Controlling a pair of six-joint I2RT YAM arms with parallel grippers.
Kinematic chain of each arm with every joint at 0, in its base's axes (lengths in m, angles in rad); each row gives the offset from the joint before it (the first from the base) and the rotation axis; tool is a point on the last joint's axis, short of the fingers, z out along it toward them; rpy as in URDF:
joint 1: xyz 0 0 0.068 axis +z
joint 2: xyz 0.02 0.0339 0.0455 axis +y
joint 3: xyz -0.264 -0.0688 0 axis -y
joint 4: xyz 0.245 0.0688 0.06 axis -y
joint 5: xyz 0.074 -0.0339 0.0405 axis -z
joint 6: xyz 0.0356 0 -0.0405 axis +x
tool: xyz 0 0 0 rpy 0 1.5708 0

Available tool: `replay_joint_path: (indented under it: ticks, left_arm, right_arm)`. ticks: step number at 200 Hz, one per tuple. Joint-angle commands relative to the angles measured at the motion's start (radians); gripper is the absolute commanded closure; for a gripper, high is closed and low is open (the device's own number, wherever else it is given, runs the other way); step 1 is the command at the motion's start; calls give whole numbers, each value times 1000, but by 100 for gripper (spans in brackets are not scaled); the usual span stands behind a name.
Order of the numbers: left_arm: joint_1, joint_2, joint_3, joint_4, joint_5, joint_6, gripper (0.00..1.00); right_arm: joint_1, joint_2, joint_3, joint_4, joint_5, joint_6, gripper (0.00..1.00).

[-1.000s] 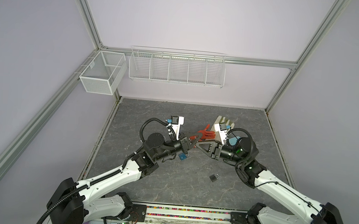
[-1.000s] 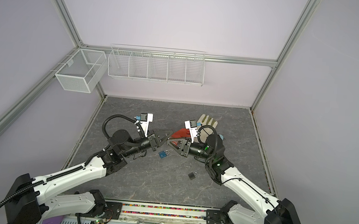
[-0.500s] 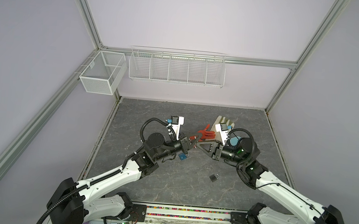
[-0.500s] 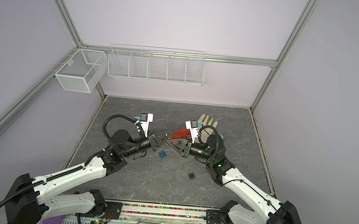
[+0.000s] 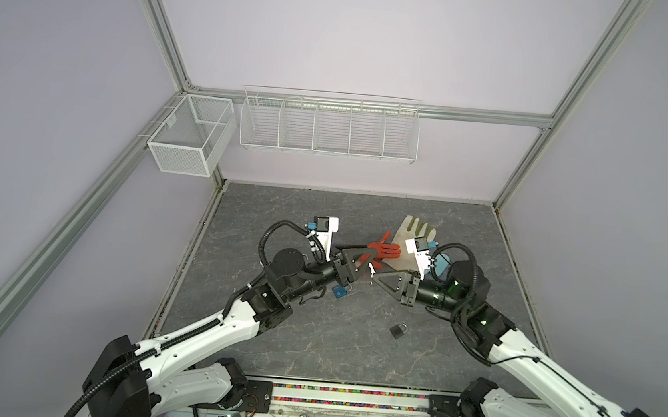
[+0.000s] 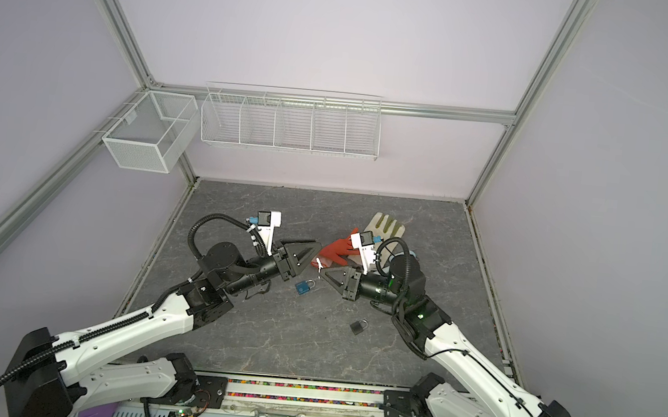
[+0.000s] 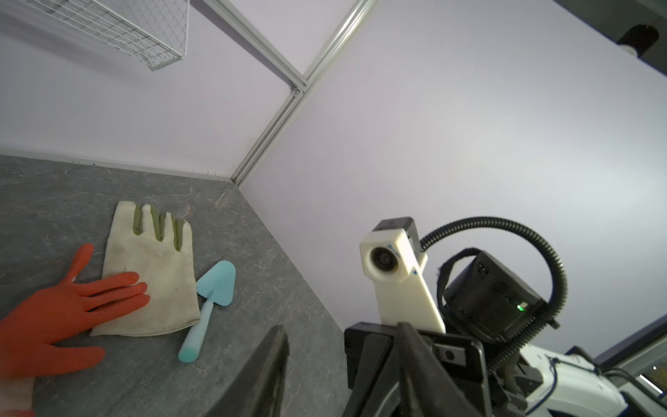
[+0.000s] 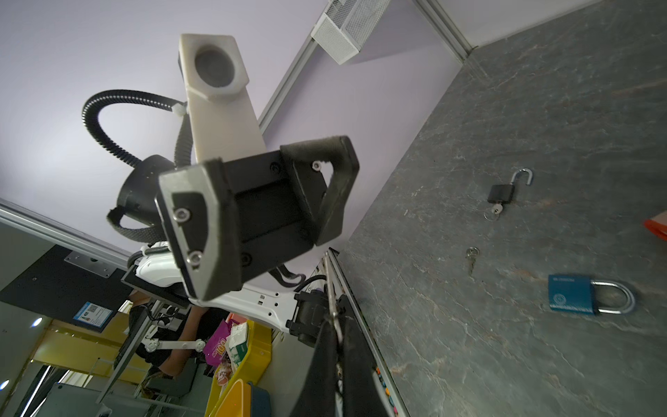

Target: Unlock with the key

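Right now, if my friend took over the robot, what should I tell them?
The left gripper is open and holds nothing.
The right gripper is shut on a small key, held above the table.
The blue padlock lies flat on the table, shackle closed.
The black padlock is done: shackle open, a key in it.
A loose key lies near both.
Left to do, probably: put the held key into the blue padlock and turn it.
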Motion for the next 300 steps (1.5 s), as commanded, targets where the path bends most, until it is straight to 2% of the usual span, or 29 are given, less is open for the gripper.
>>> replay_joint_path:
  ticks: [1,33,63,128,143,187,235,300]
  left_arm:
    - [-2,-32,7,-124,-61,33,46]
    - [-12,-24,39,-316,-68,39,42]
    - [-89,40,74,-427,-96,41,40]
    - [-323,356,268,-636,-191,141,37]
    - [-349,433,314,-657,-191,158,37]
    - [-368,616,442,-793,-209,232,35]
    - [-419,836,713,-1116,-328,302,34]
    - [-420,973,786,-1138,-330,290,32]
  right_arm:
    - [-16,-81,37,-256,54,-75,94]
    - [-23,-203,80,-553,154,-144,94]
    - [-25,-257,149,-820,284,-179,94]
    - [-24,-346,260,-1178,504,-184,94]
    - [-24,-362,267,-1234,554,-171,93]
    - [-24,-415,283,-1306,629,-144,93]
    - [-24,-452,288,-1319,667,-141,93]
    - [-24,-469,286,-1303,675,-154,93]
